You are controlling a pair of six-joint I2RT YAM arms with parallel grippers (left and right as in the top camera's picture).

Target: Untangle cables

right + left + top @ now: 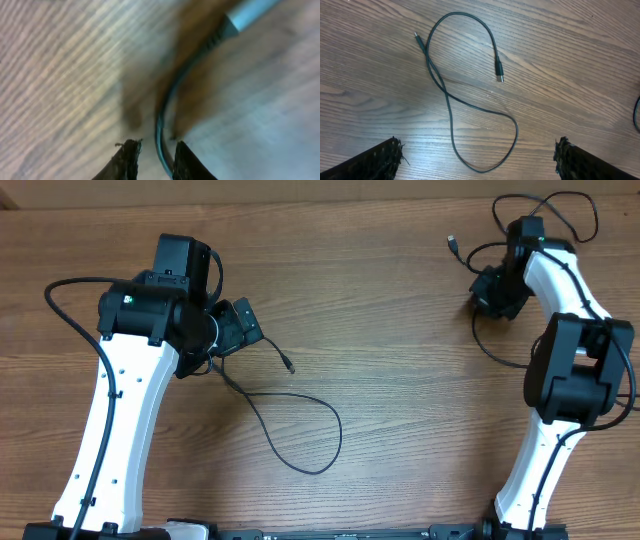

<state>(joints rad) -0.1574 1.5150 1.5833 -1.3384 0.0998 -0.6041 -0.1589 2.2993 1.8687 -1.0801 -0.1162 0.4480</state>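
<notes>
Wood-grain table (400, 360) held one cable (451, 131) lying free below the empty, wide-spread left gripper (479, 147); a second cable (159, 130) ran between the near-closed jaws of the right gripper (155, 144), gripped or not I could not tell. Separation looked done; laying that one out seemed left.

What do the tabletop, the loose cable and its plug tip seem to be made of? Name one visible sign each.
Tabletop: wood or wood-look laminate, matte; brown grain lines run across it.
Cable: probably a black rubber or plastic sheath, smooth; it lies in soft loops.
Plug tip: likely metal; it looks silvery against the black housing.
</notes>
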